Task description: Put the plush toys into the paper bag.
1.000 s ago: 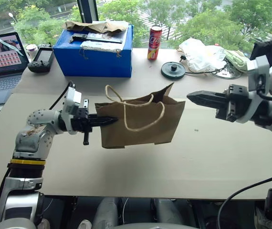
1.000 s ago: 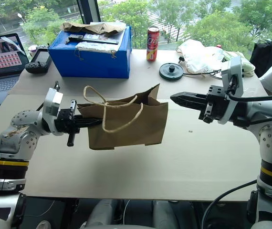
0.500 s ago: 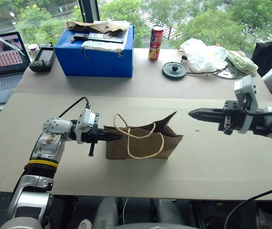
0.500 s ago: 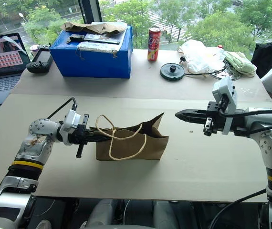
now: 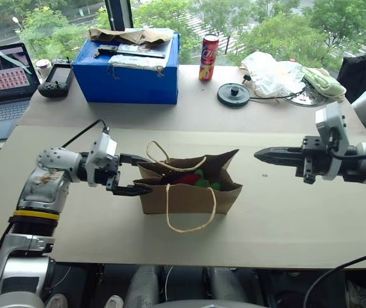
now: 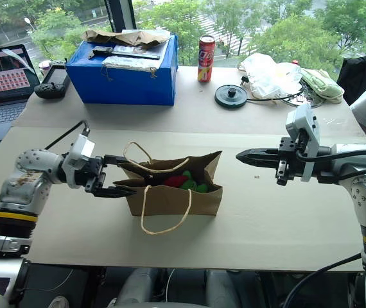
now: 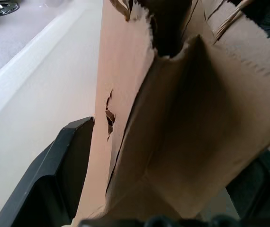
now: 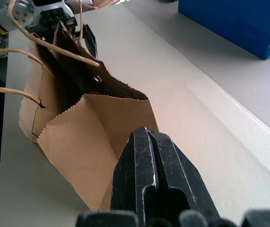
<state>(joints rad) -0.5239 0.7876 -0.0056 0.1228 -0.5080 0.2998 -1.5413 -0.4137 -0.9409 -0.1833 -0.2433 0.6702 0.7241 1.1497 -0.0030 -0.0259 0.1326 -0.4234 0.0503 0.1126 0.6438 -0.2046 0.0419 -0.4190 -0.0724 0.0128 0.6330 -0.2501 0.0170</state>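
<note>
Currently, you see the paper bag [image 5: 188, 191] standing upright on the worktop [image 5: 286, 218], mouth open. Both plush toys lie inside it: the red chili toy [image 5: 182, 179] and the green toy [image 5: 203, 183] show just below the rim. Judge the loading step complete. The left gripper [image 5: 133, 174] has its fingers spread wide, one on each side of the bag's left end, gripping nothing. The right gripper [image 5: 264, 154] hangs off the bag's right end, apart from it, fingers pressed together and empty. What is left, by this reading, is to draw the left fingers clear without tipping the bag
</note>
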